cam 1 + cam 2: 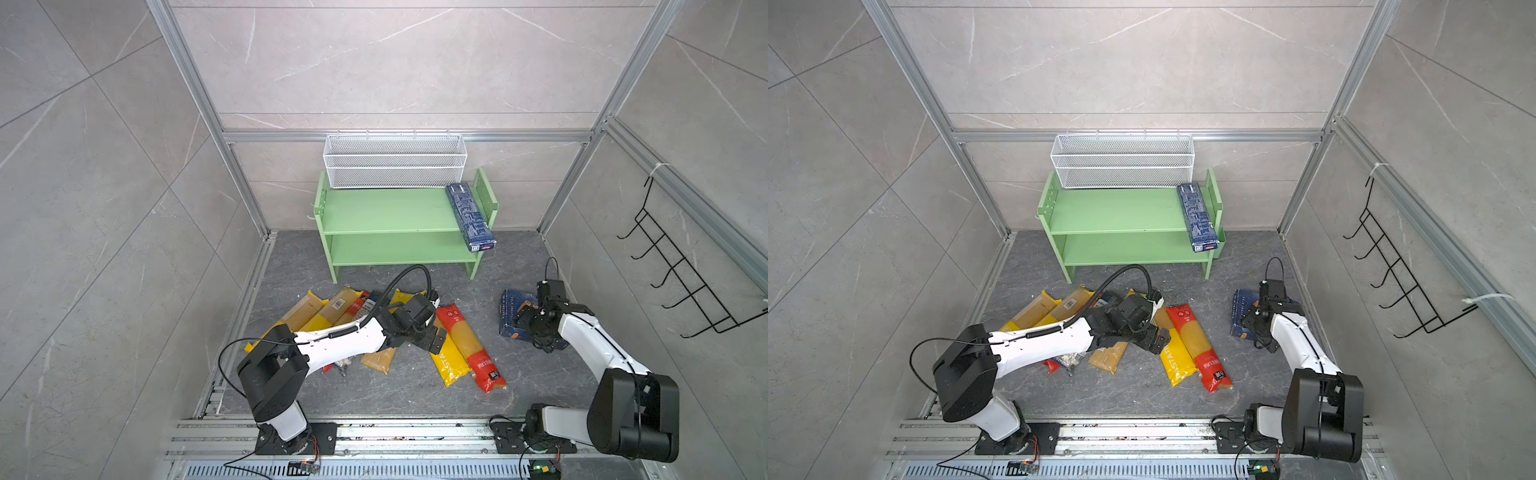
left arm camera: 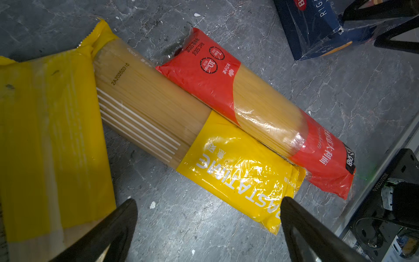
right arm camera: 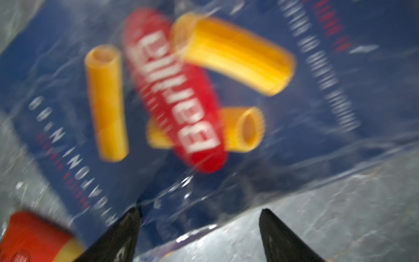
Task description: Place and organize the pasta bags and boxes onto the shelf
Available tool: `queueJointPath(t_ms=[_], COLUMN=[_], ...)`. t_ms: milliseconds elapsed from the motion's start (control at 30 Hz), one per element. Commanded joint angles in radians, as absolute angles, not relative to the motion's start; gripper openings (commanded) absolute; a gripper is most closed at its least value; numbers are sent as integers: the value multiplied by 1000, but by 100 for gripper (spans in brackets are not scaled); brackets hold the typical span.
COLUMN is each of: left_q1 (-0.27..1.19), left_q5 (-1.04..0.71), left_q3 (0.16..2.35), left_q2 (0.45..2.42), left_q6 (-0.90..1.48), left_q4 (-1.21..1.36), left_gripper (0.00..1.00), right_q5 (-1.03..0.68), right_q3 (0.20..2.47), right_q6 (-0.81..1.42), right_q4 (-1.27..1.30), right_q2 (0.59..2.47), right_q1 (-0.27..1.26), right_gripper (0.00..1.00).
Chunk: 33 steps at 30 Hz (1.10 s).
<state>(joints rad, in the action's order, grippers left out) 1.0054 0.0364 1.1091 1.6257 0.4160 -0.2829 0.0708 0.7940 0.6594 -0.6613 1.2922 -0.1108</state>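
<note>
The green shelf (image 1: pixel 386 208) stands at the back. A long narrow blue pasta box (image 1: pixel 469 216) lies on the right of its top board and overhangs the front. Several spaghetti bags (image 1: pixel 324 307) lie piled on the floor. My left gripper (image 2: pixel 207 202) is open over bare floor, between a yellow bag (image 2: pixel 45 136) and the yellow PASTATIME bag (image 2: pixel 238 177), which lies against a red bag (image 2: pixel 204 74). The wide Barilla box (image 3: pixel 56 56) lies at the right. My right gripper (image 3: pixel 199 211) has its jaws wide astride that box's edge; whether they press on it does not show.
A white wire basket (image 1: pixel 395 162) hangs on the back wall just above the shelf. A black hook rack (image 1: pixel 681 266) is fixed to the right wall. Aluminium rails (image 1: pixel 374 432) run along the front, where both arm bases are bolted.
</note>
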Motion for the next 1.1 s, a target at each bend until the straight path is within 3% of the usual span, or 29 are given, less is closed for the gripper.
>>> queueJointPath(t_ms=[0, 300, 600, 933, 1067], left_q1=[1002, 1002, 1001, 992, 991], left_q5=[66, 79, 78, 2, 0], left_q3=[1105, 1109, 1201, 1300, 1301], left_q2=[1564, 1548, 1625, 1735, 1749], left_q6=[435, 429, 394, 422, 422], left_q4=[-253, -258, -284, -266, -264], left_gripper=[100, 100, 100, 100, 100], right_q5=[99, 298, 140, 34, -119], right_q3=[801, 988, 951, 894, 828], right_q6=[675, 610, 535, 539, 576], right_q4=[-754, -857, -670, -533, -503], right_q2=[1235, 1276, 1392, 1460, 1470], right_q1=[-86, -120, -388, -422, -419], right_gripper=[85, 94, 94, 93, 92])
